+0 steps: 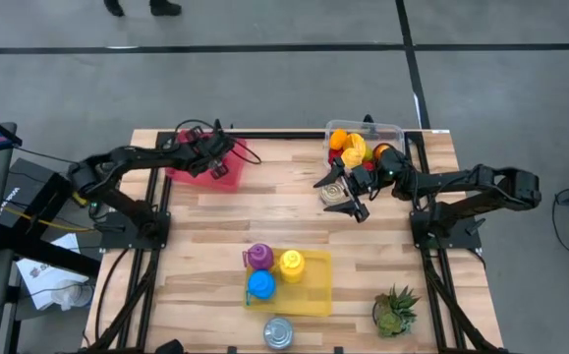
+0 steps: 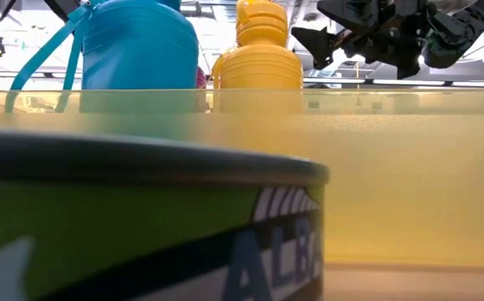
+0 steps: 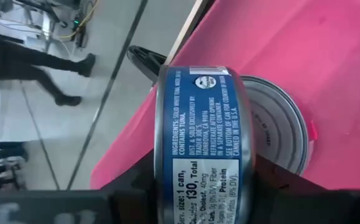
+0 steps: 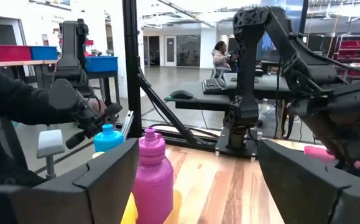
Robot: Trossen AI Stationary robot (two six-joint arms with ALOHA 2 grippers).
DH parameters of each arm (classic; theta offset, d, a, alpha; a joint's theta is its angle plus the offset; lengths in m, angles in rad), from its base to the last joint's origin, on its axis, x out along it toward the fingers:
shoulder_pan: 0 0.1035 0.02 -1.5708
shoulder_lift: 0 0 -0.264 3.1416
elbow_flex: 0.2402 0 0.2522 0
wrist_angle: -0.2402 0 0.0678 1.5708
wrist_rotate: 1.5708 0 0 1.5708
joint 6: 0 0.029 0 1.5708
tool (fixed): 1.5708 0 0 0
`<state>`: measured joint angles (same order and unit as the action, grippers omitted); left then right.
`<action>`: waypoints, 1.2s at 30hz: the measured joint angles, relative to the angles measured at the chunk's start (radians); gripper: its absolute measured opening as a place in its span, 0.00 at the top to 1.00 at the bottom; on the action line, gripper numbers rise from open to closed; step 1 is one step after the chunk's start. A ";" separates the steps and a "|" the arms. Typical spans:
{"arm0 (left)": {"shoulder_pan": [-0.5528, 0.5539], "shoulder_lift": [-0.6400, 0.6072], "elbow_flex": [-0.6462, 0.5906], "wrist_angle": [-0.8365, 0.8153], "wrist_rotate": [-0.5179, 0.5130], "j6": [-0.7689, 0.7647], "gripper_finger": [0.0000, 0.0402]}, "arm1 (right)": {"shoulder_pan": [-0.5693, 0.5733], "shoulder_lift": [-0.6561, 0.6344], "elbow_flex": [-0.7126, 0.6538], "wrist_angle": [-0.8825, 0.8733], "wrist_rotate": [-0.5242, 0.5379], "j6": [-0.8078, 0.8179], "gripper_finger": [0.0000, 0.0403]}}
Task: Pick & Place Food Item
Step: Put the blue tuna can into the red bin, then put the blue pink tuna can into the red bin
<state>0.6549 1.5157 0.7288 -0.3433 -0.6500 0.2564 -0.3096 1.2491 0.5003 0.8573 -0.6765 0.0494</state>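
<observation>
blue tuna can (image 3: 204, 146) — label reading "ingredients: solid white tuna" — gripped by left end effector (image 3: 203, 186); right end effector (image 1: 348, 195) open.

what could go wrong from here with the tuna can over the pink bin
1. The left gripper holds the blue tuna can on its edge above the pink bin; released like this, it may land on the other can already inside and roll or bounce.
2. The drop is near the bin's rim by the table's far edge, so a bounce might carry it out.
3. The right gripper hangs open and empty near the clear container; swinging could knock it.
</observation>
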 joint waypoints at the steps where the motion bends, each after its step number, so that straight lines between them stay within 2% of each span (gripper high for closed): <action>1: 0.000 0.006 0.000 0.000 -0.005 0.000 0.68 | 0.000 0.000 0.000 -0.001 0.000 0.000 0.21; 5: -0.024 -0.027 -0.005 0.003 0.024 0.000 0.66 | -0.002 0.000 0.000 -0.031 0.027 0.001 0.21; 10: -0.055 -0.151 -0.011 -0.023 0.173 -0.024 0.31 | -0.001 0.000 0.000 -0.093 0.086 -0.021 0.21; 12: -0.053 -0.200 -0.010 -0.026 0.244 -0.054 0.21 | -0.001 0.000 0.000 -0.098 0.096 -0.021 0.21; 14: -0.060 -0.239 -0.011 -0.027 0.271 -0.080 0.17 | -0.001 0.000 0.000 -0.097 0.099 -0.023 0.21; 18: -0.077 -0.308 -0.010 -0.007 0.268 -0.077 0.17 | -0.006 0.000 0.000 -0.108 0.119 -0.023 0.21; 26: -0.080 -0.369 -0.060 0.102 0.268 -0.078 0.27 | -0.005 0.000 0.000 -0.199 0.187 -0.024 0.21; 30: -0.098 -0.368 -0.100 0.213 0.320 -0.079 0.31 | -0.002 0.000 0.002 -0.368 0.263 -0.022 0.21; 36: -0.128 -0.368 -0.179 0.479 0.443 -0.060 0.34 | 0.043 0.000 0.011 -0.638 0.443 -0.023 0.21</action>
<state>0.5270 1.1473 0.5503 0.1357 -0.2072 0.1967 -0.2663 1.2496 0.5117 0.2189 -0.2332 0.0265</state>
